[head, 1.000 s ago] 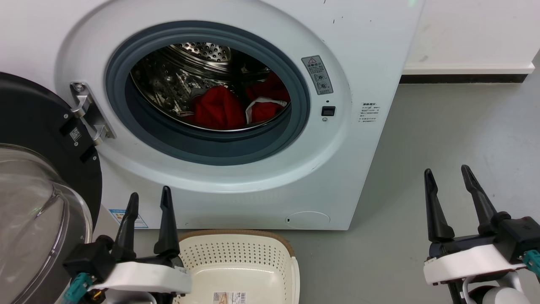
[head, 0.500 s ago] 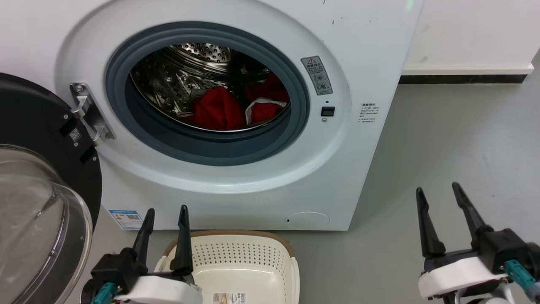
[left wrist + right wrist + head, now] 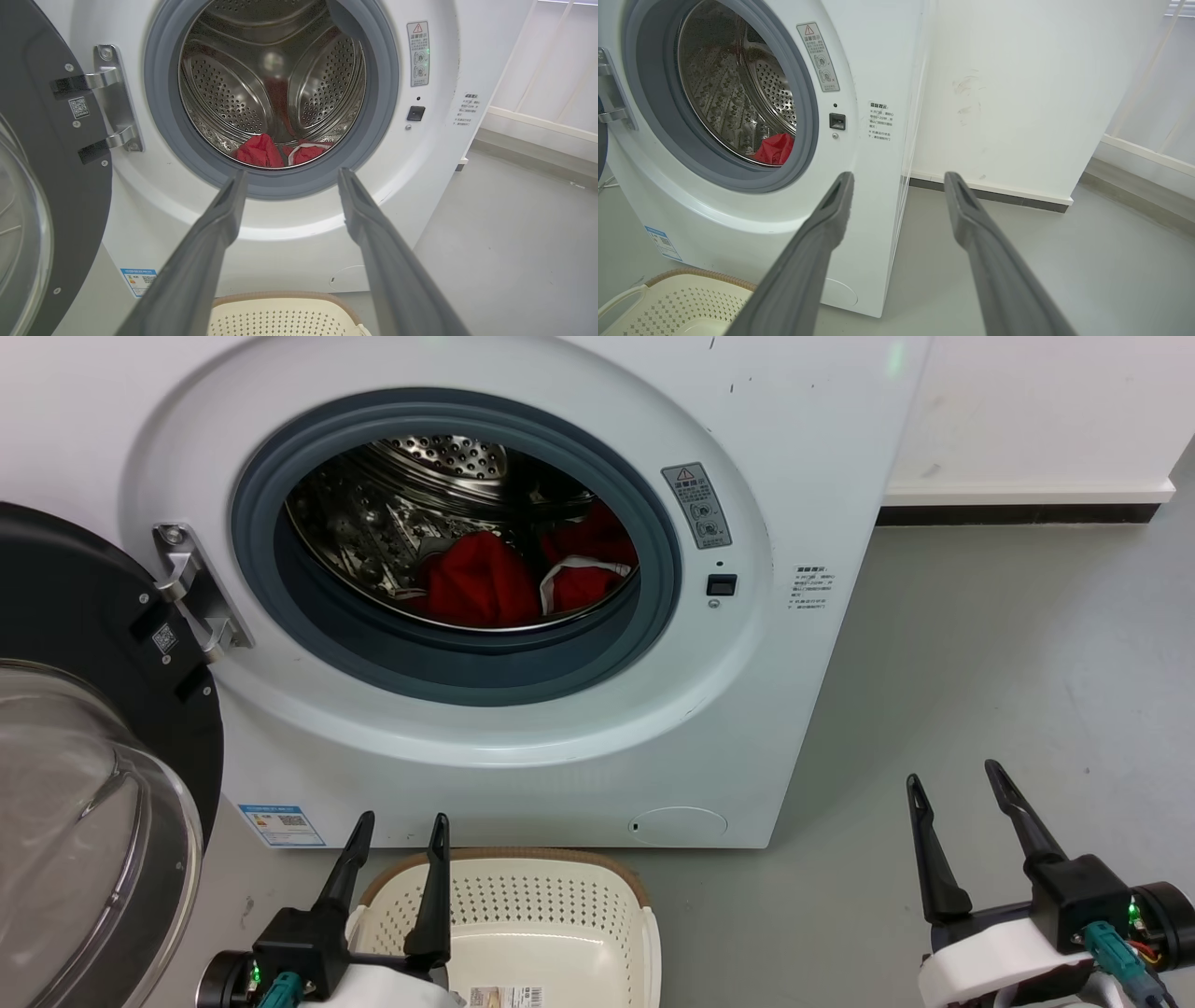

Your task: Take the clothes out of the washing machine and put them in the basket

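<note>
The large white front-loading washing machine (image 3: 560, 784) has its black-framed glass door (image 3: 84, 728) open on the left. The bright red clothes with white trim (image 3: 481, 590) lie low in the steel drum. The cream plastic basket with brown rim (image 3: 532, 901) sits on the floor just before the machine. The left gripper (image 3: 402, 818) hovers at the basket's left side and the right gripper (image 3: 952, 773) above the grey floor (image 3: 980, 644). The fingers of both are spread and empty.

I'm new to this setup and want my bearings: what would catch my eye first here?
The bright red clothes stand out first, lying low in the steel drum of the white washing machine, whose door stands swung open at the left. On the floor before the machine sits a cream basket, with the left tool open at its left edge and the right tool open over the grey floor to the right.
</note>
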Available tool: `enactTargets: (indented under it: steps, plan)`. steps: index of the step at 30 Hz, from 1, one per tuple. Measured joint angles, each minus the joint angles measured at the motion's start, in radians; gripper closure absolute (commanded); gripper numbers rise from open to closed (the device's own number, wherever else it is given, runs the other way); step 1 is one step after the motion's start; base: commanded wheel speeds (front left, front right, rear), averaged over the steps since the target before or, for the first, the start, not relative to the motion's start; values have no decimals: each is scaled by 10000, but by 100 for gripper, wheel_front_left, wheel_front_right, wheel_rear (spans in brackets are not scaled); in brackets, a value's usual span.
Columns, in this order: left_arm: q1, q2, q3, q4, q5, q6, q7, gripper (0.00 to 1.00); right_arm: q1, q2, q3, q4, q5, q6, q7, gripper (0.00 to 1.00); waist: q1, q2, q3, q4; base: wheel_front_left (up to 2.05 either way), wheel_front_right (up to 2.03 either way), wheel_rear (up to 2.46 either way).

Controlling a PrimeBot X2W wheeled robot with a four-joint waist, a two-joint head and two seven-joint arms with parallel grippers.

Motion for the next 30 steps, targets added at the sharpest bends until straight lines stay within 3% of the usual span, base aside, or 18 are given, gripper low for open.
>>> enactTargets:
  steps: [17, 30]
  plan:
    - [117, -6, -15, -336, 1346, -15, -278, 0, 0, -4, -12, -318, -1218, 2, -316, 0, 0, 0, 3, -41, 0, 0, 0]
    - [56, -13, 261, -230, 1294, -150, -305, 0, -78, -8, -98, -378, -1137, 2, -326, 0, -1, 0, 368, -263, 0, 0, 0]
